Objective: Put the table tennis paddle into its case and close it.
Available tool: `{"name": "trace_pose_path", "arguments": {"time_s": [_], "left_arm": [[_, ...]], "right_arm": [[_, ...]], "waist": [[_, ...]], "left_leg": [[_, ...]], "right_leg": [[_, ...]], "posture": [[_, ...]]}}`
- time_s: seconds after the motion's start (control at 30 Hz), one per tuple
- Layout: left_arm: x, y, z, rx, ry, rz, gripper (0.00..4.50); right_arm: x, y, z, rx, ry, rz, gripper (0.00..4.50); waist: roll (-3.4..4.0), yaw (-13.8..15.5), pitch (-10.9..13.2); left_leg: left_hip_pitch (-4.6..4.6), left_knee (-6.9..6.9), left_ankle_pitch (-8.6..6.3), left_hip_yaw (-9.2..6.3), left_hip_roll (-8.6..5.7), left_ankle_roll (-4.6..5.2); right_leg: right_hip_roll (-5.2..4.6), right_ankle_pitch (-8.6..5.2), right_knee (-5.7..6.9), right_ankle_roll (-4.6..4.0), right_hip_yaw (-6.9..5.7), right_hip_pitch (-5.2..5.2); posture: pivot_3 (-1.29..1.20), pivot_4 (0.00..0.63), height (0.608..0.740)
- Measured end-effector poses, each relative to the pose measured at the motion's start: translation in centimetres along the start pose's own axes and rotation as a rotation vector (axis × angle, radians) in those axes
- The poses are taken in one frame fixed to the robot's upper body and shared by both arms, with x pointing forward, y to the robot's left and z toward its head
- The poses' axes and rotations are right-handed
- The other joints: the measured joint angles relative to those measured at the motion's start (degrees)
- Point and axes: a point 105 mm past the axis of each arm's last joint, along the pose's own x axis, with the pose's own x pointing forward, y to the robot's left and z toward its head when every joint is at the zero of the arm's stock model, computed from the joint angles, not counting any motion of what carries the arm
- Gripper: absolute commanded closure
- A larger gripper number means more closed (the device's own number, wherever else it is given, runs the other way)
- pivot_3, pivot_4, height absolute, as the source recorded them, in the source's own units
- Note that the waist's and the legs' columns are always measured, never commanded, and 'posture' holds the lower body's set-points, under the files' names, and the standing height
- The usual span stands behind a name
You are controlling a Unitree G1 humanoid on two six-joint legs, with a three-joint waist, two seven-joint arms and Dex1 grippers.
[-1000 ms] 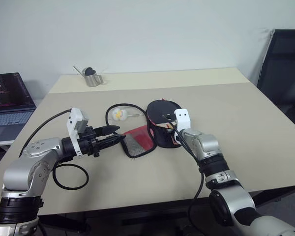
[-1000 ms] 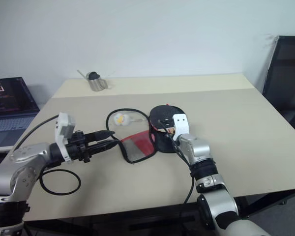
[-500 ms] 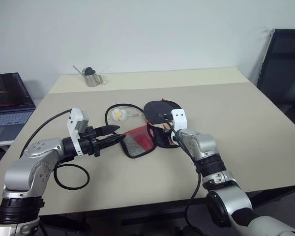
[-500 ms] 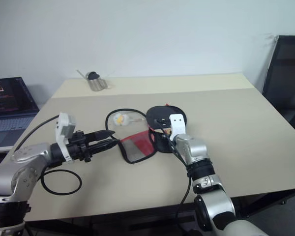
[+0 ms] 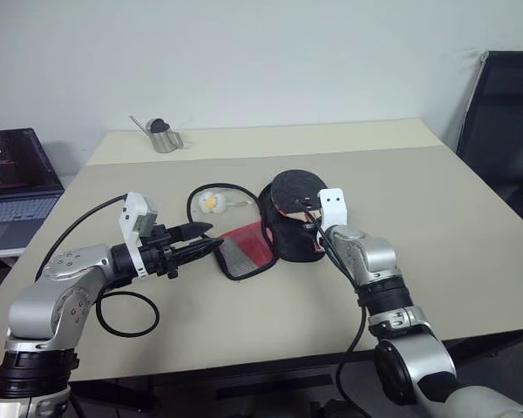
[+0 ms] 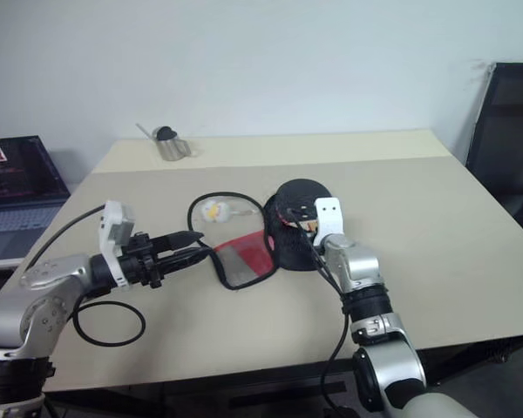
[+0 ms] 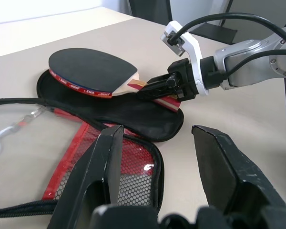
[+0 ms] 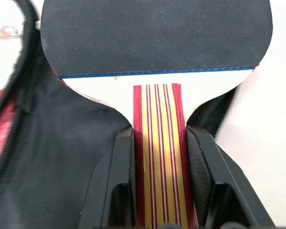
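Compared with one second ago, the right claw [image 8: 159,191] and its paddle have shifted slightly rightward; the left claw [image 7: 157,157] has kept its place.

Left claw: open, gripping nothing, level, with the red mesh half of the case [image 5: 244,246] lying just ahead of its fingertips.

Right claw: clamped on the striped wooden handle of the table tennis paddle [image 7: 93,69]. The paddle's long axis continues straight out from this claw, its round black rubber face held flat above the black fabric half of the case, which lies open on the bench [image 5: 418,192].

Judgement: the right arm is nearer; lowering the paddle along that axis seats it.

Within the rim of the case's mesh half lies a small white-yellow plush charm [image 5: 211,201].
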Motion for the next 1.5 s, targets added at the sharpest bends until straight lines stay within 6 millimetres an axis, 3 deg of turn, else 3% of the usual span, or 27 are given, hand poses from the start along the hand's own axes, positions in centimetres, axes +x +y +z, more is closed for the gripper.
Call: {"name": "trace_pose_path", "arguments": {"time_s": [0.8, 1.5], "left_arm": [[0.0, 0.0, 0.0, -0.003, -0.004, 0.006, 2.0], [0.1, 0.2, 0.1, 0.022, -0.011, 0.023, 2.0]], "right_arm": [[0.1, 2.3, -0.7, -0.01, 0.031, 0.066, 3.08], [0.3, 1.2, -1.0, -0.091, 0.037, -0.011, 3.08]], "waist": [[0.01, 0.04, 0.01], [0.01, 0.16, 0.0]], "left_leg": [[-0.01, -0.01, 0.0, -0.04, 0.0, 0.0], [-0.01, -0.01, 0.0, -0.05, -0.01, 0.0]], "right_leg": [[0.01, 0.0, -0.02, 0.0, -0.01, 0.0], [0.0, 0.0, -0.04, 0.0, -0.03, 0.02]], "posture": [[0.0, 0.15, 0.74], [0.0, 0.15, 0.74]]}}
